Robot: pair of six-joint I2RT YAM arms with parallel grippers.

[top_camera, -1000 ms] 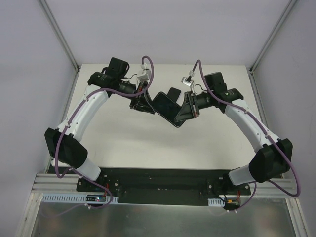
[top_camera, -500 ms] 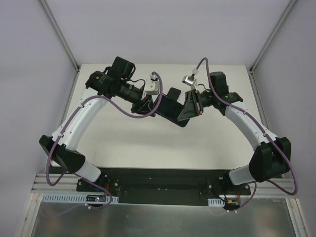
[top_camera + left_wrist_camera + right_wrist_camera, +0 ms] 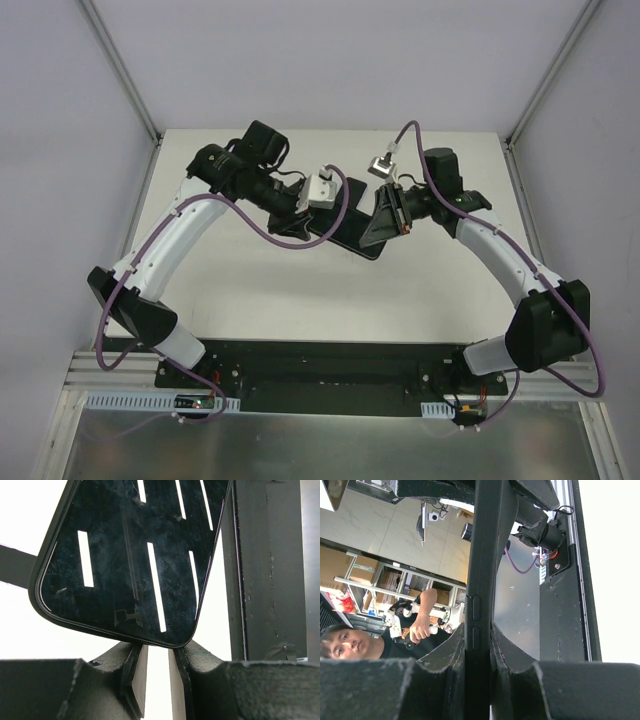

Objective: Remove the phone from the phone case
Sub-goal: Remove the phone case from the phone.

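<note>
Top view: from bases at frame bottom, both arms arc over white table (image 3: 270, 290) & meet upper centre, phone (image 3: 350, 235) betw. them. R wrist view: right gripper (image 3: 477, 630) clamped tight on phone case (image 3: 481, 580), edge-on up frame centre, side buttons showing. L wrist view: left gripper (image 3: 157, 652) narrow, slit of light betw. pads, phone's screen corner just above, rimmed by case; can't tell if gripped.
</note>
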